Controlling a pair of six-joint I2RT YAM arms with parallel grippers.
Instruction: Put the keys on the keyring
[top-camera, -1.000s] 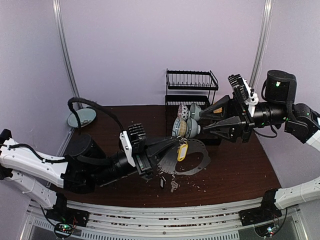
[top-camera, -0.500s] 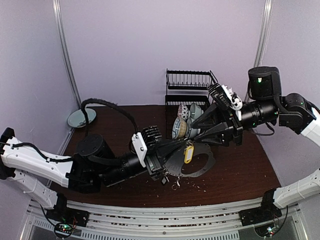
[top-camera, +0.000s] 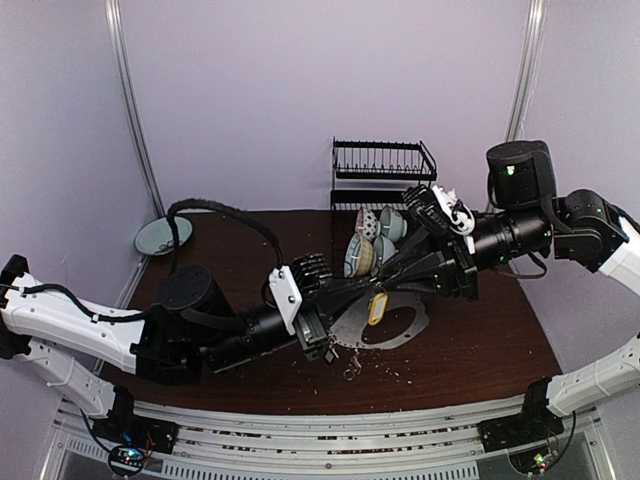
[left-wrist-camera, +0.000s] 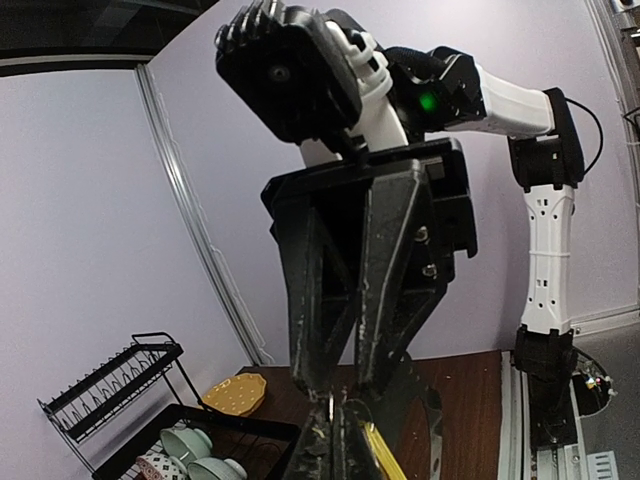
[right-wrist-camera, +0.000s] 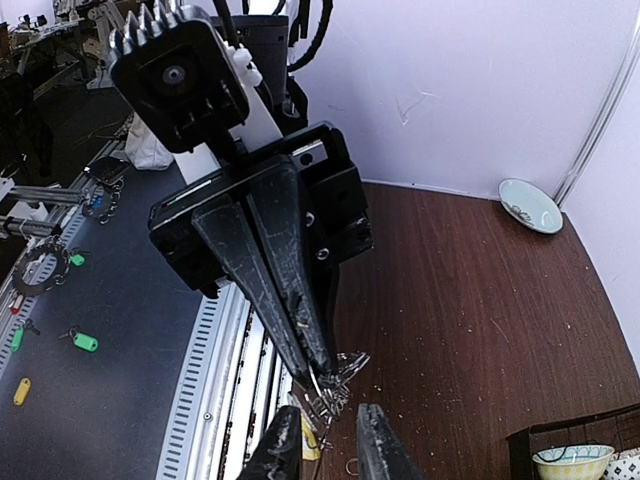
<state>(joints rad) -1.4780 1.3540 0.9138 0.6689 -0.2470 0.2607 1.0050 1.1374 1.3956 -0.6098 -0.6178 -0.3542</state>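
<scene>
My left gripper is shut on the thin wire of the keyring, a big grey hoop hanging low over the brown table. The keys, a silver cluster with the yellow tag, dangle right at those shut tips. My right gripper comes in from the right, nose to nose with the left one. Its two fingers stand a little apart, one on each side of the dangling bits, with the yellow tag beside the left finger. In the left wrist view the hoop curves off to the right.
A black dish rack stands at the back with several bowls in front of it. A pale green plate lies at the back left. A small black tag and a tiny loose ring lie near the front.
Both arms moved toward each other. The left carried the hoop to the right; the right came down and left to the keys, and its fingers narrowed.
</scene>
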